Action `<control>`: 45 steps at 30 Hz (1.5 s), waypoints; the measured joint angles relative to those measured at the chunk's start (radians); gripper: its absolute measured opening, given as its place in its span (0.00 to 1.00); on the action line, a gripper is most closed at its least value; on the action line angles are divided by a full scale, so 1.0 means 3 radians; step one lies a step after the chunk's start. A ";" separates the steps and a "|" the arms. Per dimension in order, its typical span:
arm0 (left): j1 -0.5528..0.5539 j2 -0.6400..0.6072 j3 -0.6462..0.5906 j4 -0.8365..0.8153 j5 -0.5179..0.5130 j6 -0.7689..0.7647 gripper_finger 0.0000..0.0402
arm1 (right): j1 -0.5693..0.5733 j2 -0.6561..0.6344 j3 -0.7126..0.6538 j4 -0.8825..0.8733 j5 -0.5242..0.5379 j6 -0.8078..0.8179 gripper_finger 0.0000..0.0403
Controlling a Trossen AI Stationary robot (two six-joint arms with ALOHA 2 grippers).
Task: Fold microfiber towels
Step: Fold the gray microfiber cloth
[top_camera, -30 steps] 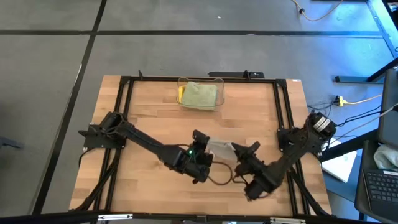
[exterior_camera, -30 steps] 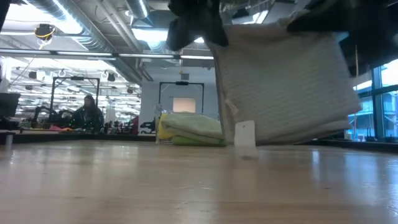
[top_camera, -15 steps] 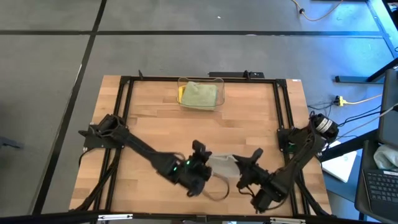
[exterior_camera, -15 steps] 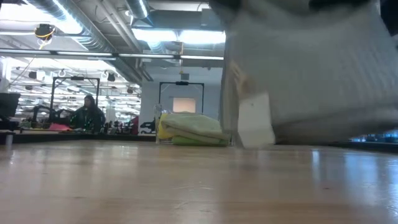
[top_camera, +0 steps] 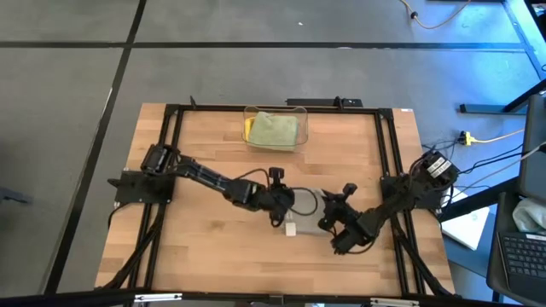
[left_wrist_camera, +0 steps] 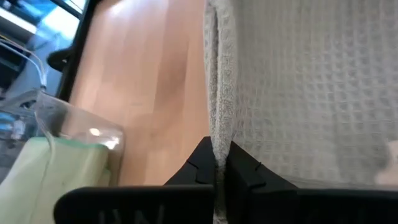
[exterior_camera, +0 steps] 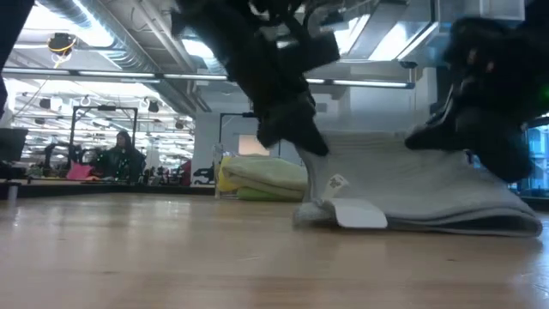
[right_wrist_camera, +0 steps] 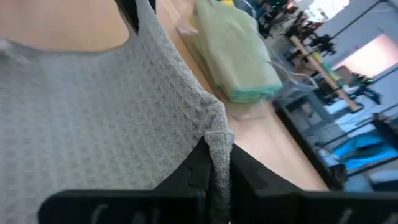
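High view: grey towel (top_camera: 304,203), lately lifted, was laid back on the counter (top_camera: 205,247) at centre, bin (top_camera: 273,128) at 12 o'clock. Left jaws (top_camera: 278,201) and right jaws (top_camera: 331,207) stayed clamped on its corners; fold nearly done.

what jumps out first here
Both arms meet at the table's middle, the left gripper and right gripper each shut on an edge of the grey towel, which lies on the wood. Behind it, a clear bin holds folded green and yellow towels.
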 joint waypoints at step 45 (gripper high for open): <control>-0.0534 0.0006 -0.0142 0.0660 -0.0641 0.0177 0.00 | 0.0547 0.0004 -0.0262 0.1095 0.0418 -0.1732 0.07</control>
